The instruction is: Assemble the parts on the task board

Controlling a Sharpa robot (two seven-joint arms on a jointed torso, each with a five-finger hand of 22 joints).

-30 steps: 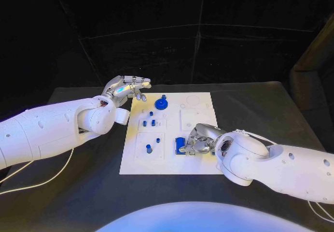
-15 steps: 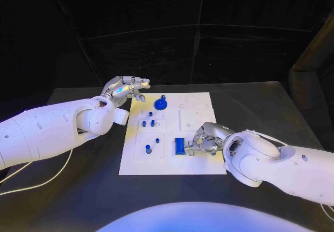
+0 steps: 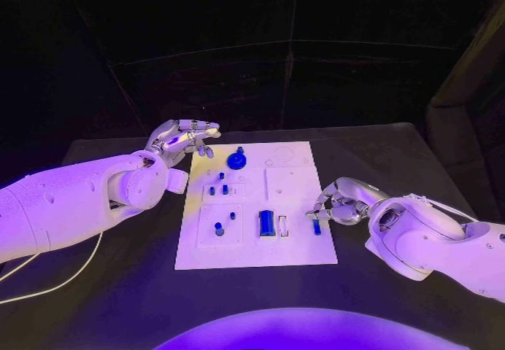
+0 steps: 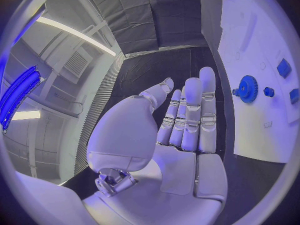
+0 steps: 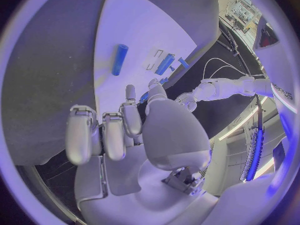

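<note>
Since a moment ago, the right hand (image 3: pixel 337 206) has slid away from the blue block (image 3: pixel 266 222) to the right edge of the white board (image 3: pixel 300 251). A little blue stick (image 3: pixel 316 227) now lies flat on the board, just beside that hand's fingertips but not touching them. The hand holds nothing; its fingers are a bit bent and its thumb sits apart from them.

The left hand (image 3: pixel 187 135) hangs by the far left corner of the board, near the blue gear (image 3: pixel 238 157). Its fingers are straight and it holds nothing too.

The stick lies long-ways along the board's long side, with one end toward the robot and one end away. I think the next job is to pick it up. The hand should come down over the middle of the stick and pinch it across its thin sides, not at the ends. It should go slowly, because a round stick could roll off the edge.
</note>
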